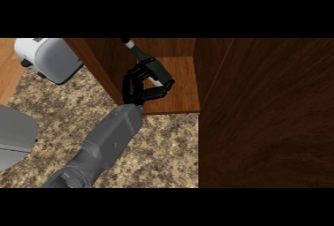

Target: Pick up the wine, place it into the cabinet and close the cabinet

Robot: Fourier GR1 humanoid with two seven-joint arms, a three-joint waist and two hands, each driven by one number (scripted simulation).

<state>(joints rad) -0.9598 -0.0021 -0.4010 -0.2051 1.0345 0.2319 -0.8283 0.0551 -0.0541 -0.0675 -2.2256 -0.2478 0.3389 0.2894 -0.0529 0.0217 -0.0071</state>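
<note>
A dark wine bottle (138,52) with a pale cap leans in the open cabinet (183,88), its neck pointing up and left. It is over the cabinet's wooden shelf, close to the left wall. My left hand (146,86) reaches in from the lower left and its fingers curl round the lower part of the bottle, hiding the base. The cabinet door (267,114) stands open as a wide dark wooden panel at the right. My right hand does not show.
A white and grey toaster-like appliance (49,57) stands on the speckled counter (163,150) at the upper left, next to the cabinet's left wall (98,66). A pale grey object (14,134) sits at the left edge.
</note>
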